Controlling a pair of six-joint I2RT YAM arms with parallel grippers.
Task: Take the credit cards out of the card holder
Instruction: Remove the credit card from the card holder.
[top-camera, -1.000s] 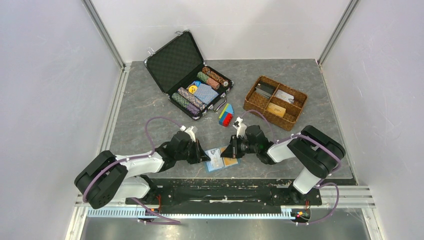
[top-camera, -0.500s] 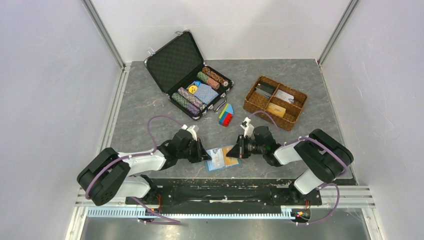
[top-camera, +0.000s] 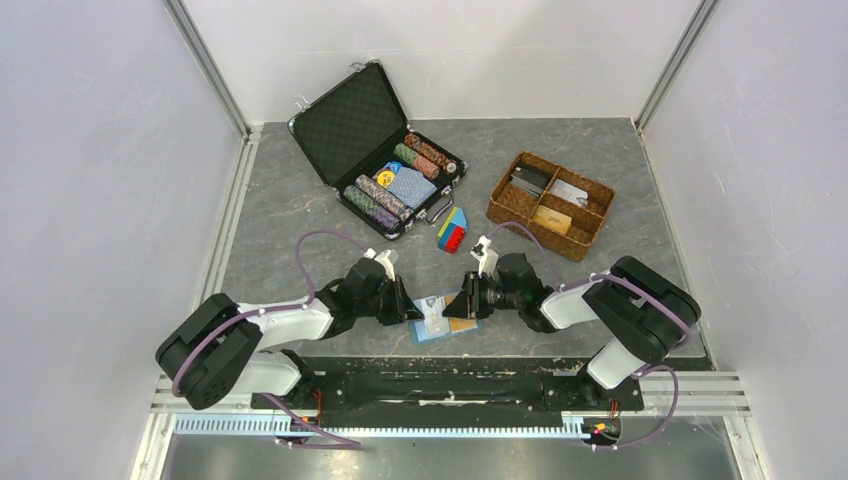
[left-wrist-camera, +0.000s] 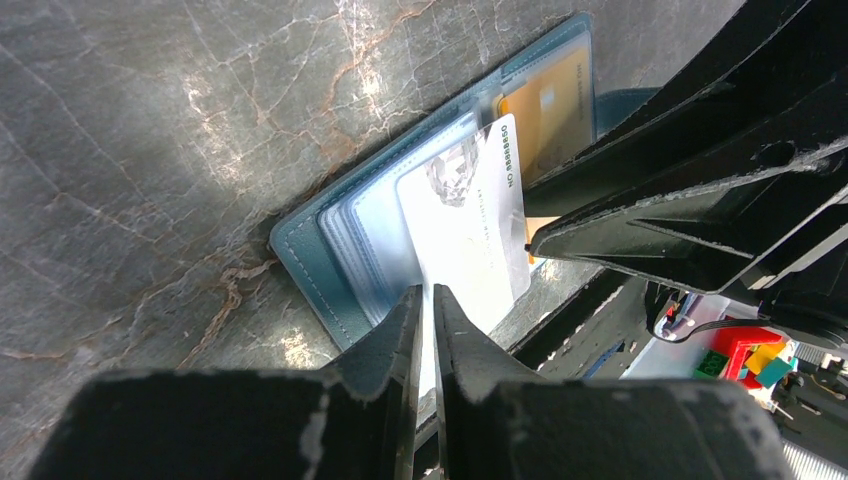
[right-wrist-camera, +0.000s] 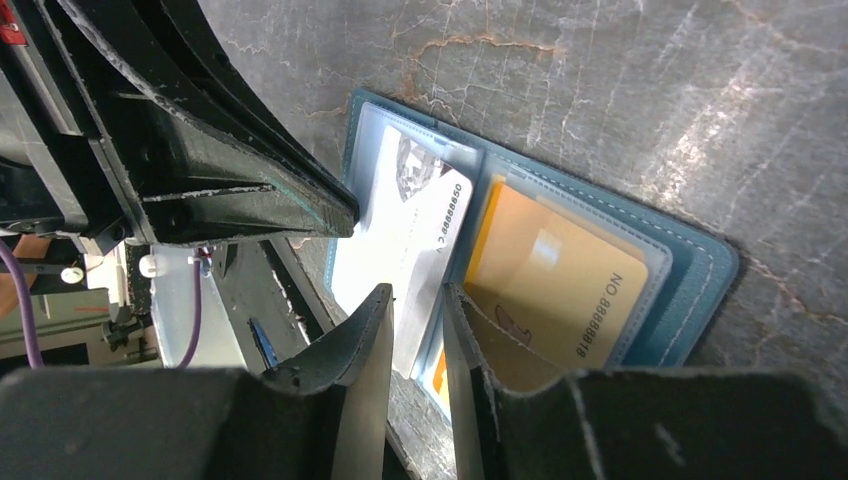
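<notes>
Left hand (left-wrist-camera: 425, 300) clenched on edge of greyish card (left-wrist-camera: 465, 220); card protrudes from one pocket of card holder (left-wrist-camera: 305, 255). Right hand (right-wrist-camera: 415, 315) released, fingers narrowly parted above card holder's fold. Orange-yellow card (right-wrist-camera: 550, 275) seated in other pocket. Card holder lies open on surface (top-camera: 290, 210), between both hands, near front edge.

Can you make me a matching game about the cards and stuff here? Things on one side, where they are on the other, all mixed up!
Things:
1. white card
2. orange-yellow card
3. card holder
4. wicker tray

Where:
A. at the back right of the table
B. pinched by the left pincer
C. lying open at the near edge
D. inside a clear pocket

Pairs: 1-B, 2-D, 3-C, 4-A
</notes>
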